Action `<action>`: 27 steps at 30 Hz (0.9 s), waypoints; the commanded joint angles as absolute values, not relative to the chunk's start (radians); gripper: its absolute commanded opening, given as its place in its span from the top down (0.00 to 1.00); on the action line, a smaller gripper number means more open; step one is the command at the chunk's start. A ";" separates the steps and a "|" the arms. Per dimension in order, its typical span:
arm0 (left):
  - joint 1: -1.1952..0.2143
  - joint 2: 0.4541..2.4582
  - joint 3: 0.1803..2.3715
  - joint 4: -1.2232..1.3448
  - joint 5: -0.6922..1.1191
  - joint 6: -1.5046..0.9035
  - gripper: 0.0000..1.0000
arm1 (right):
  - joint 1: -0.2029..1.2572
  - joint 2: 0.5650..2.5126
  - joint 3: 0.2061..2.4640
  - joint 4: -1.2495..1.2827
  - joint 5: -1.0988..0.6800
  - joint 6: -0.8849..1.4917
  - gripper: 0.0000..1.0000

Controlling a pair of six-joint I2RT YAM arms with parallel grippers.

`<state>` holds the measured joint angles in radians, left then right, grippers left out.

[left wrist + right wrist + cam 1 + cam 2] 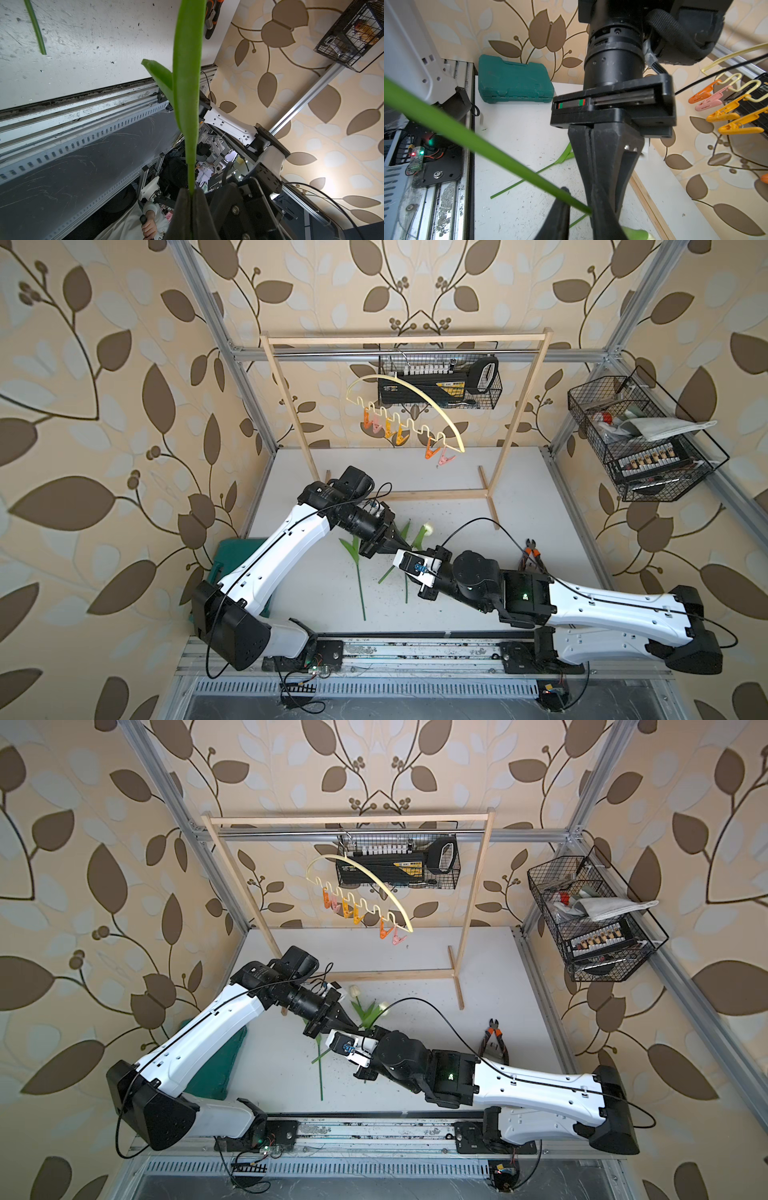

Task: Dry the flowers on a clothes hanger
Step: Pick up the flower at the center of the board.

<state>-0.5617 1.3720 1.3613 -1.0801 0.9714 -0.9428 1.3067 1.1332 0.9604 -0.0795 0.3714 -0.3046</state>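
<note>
one loose flower (360, 585) lying flat on white table (457, 605), thin green stem, pointed leaf. left gripper (409, 547) holding another above the table, cream head (428, 529) peeking beyond. clothes hanger (419, 400) hanging tilted from wooden rack (407, 339), orange and pink clips (388, 429) dangling, well apart from arms.
left wrist: fingers (181, 209) pinching held flower (188, 116) by stem, broad leaf stretching away.
right wrist: same stem crossing right gripper (577, 209); cannot tell whether clamping. scuffed table, green case (515, 81), leaf-print walls.
</note>
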 commanded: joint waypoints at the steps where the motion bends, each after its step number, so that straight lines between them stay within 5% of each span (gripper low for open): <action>1: -0.559 1.339 1.364 -1.086 0.997 -0.931 1.00 | 1.305 1.146 0.993 -0.053 0.389 -0.314 0.82; 10: -0.559 1.337 1.372 -1.088 0.999 -0.928 0.98 | 1.305 1.150 0.992 -0.038 0.393 -0.313 0.89; 18: -0.520 1.299 1.421 -1.061 0.928 -0.934 0.28 | 1.305 1.122 1.002 -0.062 0.434 -0.281 0.92; 27: -0.382 1.209 1.525 -1.059 0.597 -0.723 0.22 | 1.060 0.925 0.909 -0.216 0.328 0.014 0.95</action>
<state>-0.3794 1.2682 1.4849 -1.0725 0.7582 -0.8463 1.1584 1.0077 0.9508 -0.1535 0.3866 -0.1486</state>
